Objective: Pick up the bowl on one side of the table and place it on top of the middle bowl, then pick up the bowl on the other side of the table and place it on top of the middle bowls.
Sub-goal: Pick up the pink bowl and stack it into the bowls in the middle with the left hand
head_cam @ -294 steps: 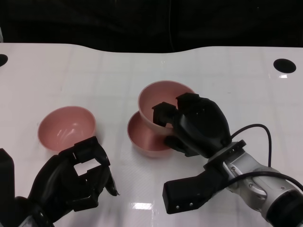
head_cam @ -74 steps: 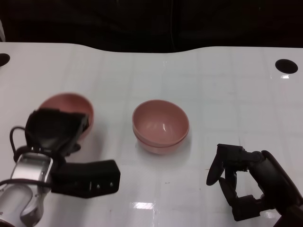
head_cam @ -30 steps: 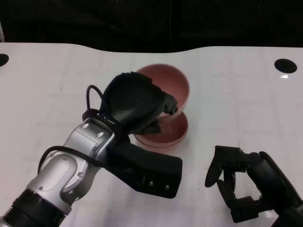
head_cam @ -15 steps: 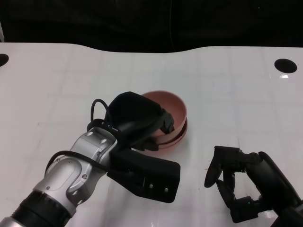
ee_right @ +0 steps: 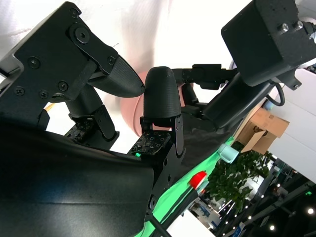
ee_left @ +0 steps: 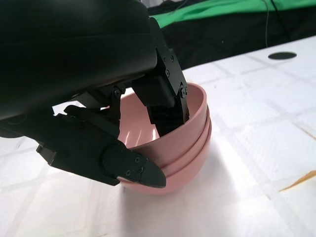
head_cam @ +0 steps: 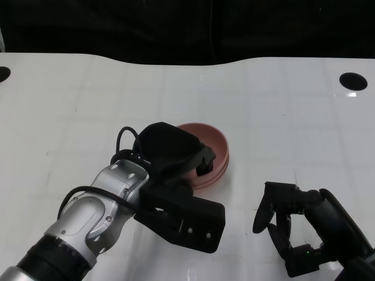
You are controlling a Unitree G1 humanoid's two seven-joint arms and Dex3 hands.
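Three pink bowls sit nested in one stack (head_cam: 218, 170) at the middle of the white table (head_cam: 281, 117). My left hand (head_cam: 170, 153) is letting go of the top bowl (head_cam: 212, 143) at its near rim. In the left wrist view its fingers (ee_left: 165, 98) reach inside the top bowl (ee_left: 196, 106) and another finger lies under the outer wall, above the two lower bowls (ee_left: 190, 160). My right hand (head_cam: 296, 225) rests at the lower right, apart from the stack, fingers closed and holding nothing. The right wrist view shows its fingers (ee_right: 160, 94) with a sliver of pink bowl (ee_right: 132, 114) behind them.
A round black hole (head_cam: 352, 81) marks the table's far right, and another (head_cam: 3, 74) its far left edge. The table's far edge curves against a dark background. My left forearm (head_cam: 94, 216) crosses the lower left of the table.
My left hand has lowered the bowl it carried down onto the middle stack, where it now sits nested. The right hand has moved away from the stack to the lower right.
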